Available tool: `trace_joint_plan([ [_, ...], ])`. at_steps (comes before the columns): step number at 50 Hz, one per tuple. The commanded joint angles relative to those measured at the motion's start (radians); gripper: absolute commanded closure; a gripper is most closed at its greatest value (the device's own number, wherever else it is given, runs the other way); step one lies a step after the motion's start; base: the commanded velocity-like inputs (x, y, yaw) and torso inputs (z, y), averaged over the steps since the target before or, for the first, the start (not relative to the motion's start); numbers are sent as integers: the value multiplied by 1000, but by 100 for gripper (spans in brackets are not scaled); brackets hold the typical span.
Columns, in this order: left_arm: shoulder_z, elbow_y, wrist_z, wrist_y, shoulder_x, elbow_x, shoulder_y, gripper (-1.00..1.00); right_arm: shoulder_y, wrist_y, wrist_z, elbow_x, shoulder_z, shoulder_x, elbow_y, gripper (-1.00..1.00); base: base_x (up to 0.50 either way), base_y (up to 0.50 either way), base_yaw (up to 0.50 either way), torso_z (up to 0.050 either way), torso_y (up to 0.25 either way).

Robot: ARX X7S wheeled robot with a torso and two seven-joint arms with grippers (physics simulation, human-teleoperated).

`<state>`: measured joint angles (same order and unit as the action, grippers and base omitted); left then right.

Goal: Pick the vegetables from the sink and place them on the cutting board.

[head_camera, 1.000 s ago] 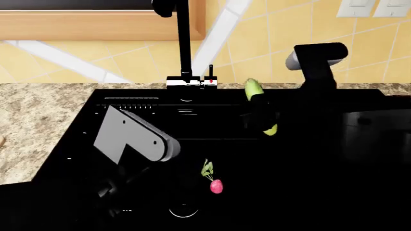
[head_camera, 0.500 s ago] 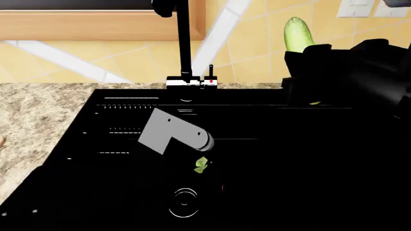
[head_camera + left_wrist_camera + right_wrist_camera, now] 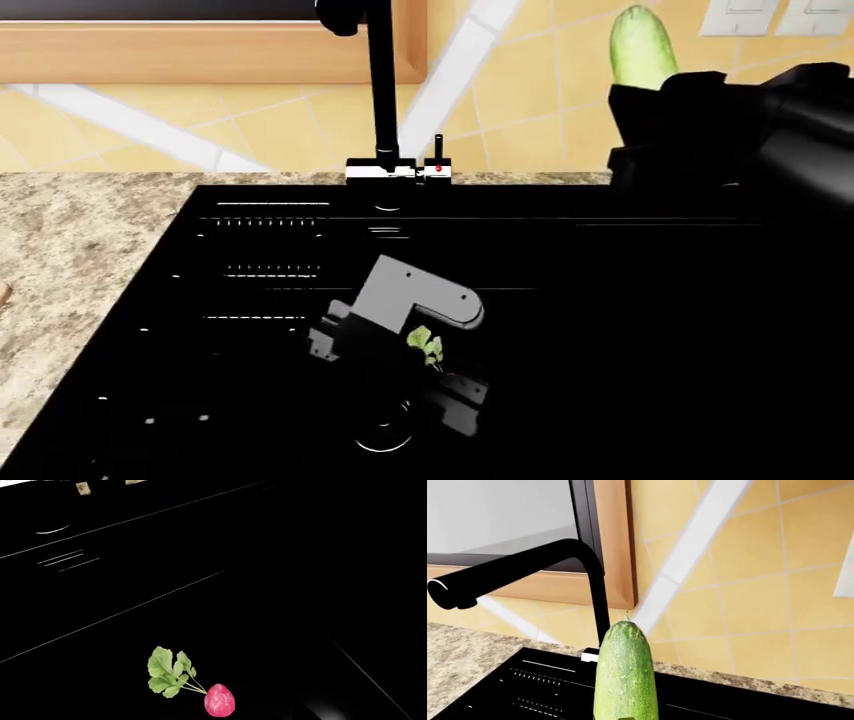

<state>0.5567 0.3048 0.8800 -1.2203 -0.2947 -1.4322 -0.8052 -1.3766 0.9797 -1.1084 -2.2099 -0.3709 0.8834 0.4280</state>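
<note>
Right end effector (image 3: 694, 120): it is closed around the lower part of the cucumber (image 3: 641, 48), so the vegetable stands upright and its rounded tip points up, in front of the yellow wall tiles (image 3: 534, 80).
Why so high: the cucumber is above the back edge of the sink (image 3: 240, 260) and to the right of the faucet (image 3: 384, 90); I judge this height lets it pass over the sink rim and the counter (image 3: 80, 250) without a knock.
Right wrist view: the cucumber (image 3: 625, 675) fills the lower middle, with the faucet (image 3: 527, 570) behind it; the fingers themselves are not visible there.
Left end effector (image 3: 427, 375): it is low inside the sink, in front of the faucet, directly at the radish (image 3: 424, 345); only the green leaves show past the dark arm in the head view.
Left state: I cannot tell if the fingers are apart or together, because black parts merge with the black basin.
Radish: in the left wrist view the radish (image 3: 219, 700) lies on the sink floor (image 3: 200, 555), leaves spread to one side, and nothing visibly clamps it.
Cutting board: it is not in any view, so its direction from the faucet is unknown.
Judgement: one vegetable is lifted, one waits in the sink.
</note>
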Motion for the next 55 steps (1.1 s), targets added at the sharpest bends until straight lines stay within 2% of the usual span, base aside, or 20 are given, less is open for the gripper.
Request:
trace_joint_plan([
  [1,55,-72,-15,17,36,64,10,-100,20,-3,20,26,8,-4,4,100,0,0,0,0,0],
  [31,170,-351,-182,152,117,255,-17,-100,53,-16,51,44,21,7,17,100,0,-1,0,0,0],
  [55,209,-539,-235,250,202,316,-41,-100,132,-40,102,79,57,32,38,100,0,0,0,0,0],
])
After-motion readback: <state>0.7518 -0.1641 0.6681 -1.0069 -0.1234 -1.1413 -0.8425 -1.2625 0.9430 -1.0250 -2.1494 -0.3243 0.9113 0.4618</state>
